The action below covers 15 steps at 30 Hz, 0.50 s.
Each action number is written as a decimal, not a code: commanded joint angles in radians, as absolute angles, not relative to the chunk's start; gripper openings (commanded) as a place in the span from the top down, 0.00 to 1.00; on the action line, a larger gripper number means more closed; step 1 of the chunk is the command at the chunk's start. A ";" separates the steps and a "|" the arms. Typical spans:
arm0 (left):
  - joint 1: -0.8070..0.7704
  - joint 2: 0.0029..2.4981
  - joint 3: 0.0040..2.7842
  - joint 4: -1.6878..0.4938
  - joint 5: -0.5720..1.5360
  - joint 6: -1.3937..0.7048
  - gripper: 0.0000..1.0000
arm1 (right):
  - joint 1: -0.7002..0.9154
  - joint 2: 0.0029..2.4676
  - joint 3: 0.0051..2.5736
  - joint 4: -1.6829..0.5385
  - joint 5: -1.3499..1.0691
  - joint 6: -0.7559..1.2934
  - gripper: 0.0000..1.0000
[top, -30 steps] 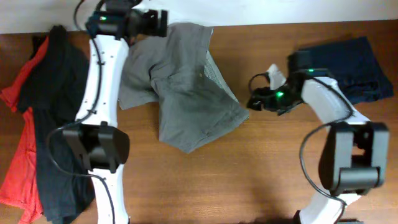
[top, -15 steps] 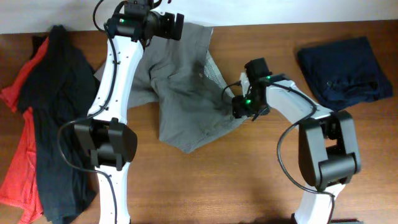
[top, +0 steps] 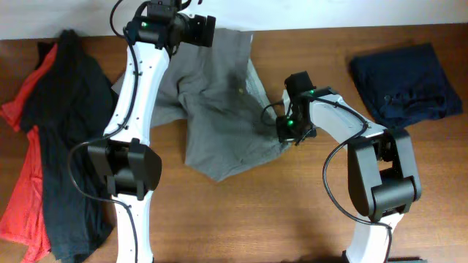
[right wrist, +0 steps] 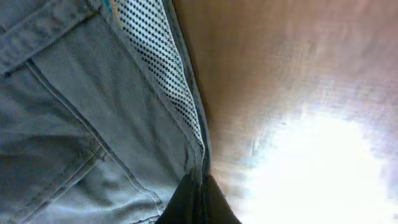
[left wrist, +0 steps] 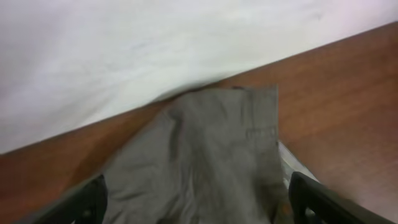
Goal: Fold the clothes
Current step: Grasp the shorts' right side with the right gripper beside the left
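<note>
The right gripper (right wrist: 194,198) looks pinched shut on the right edge of the taupe shorts (top: 219,109); only its wrist view shows the dotted lining there. The left gripper (left wrist: 198,202) hangs spread wide over the shorts' far corner, at the back edge of the surface (top: 292,212); open wood lies nearer the robot.

Even light overhead; blurred, glary wrist views.

We see the shorts (top: 219,124) as matt woven cloth, their inner lining (right wrist: 158,56) a pale dotted fabric. The table (top: 292,212) looks like smooth brown wood with a soft sheen, and the arm shells (top: 139,80) like glossy white plastic.
</note>
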<state>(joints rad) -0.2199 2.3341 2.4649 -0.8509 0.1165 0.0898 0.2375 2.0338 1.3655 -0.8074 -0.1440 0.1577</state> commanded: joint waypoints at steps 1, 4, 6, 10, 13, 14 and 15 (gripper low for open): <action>-0.241 2.375 2.475 -0.810 0.138 0.110 0.07 | 0.236 1.999 1.373 -0.888 -0.198 0.175 0.96; -0.266 2.418 2.475 -0.746 0.191 0.111 0.06 | 0.246 1.971 1.373 -0.962 -0.207 0.174 0.96; -0.286 2.452 2.475 -0.708 0.239 0.130 0.06 | 0.263 1.958 1.373 -1.000 -0.206 0.174 0.96; -0.326 2.514 2.475 -0.656 0.273 0.169 0.03 | 0.290 1.935 1.373 -1.018 -0.205 0.191 0.96; -0.358 2.557 2.475 -0.625 0.274 0.183 0.01 | 0.307 1.916 1.373 -1.010 -0.203 0.201 0.96; -0.370 2.573 2.475 -0.609 0.274 0.182 0.01 | 0.309 1.913 1.373 -1.005 -0.202 0.201 0.96; -0.380 2.587 2.475 -0.592 0.278 0.181 0.01 | 0.308 1.912 1.373 -1.003 -0.202 0.201 0.96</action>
<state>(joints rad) -0.3492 2.5420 2.4649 -0.6292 0.2409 0.1471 0.2966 1.9556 1.3651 -1.0080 -0.1928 0.1844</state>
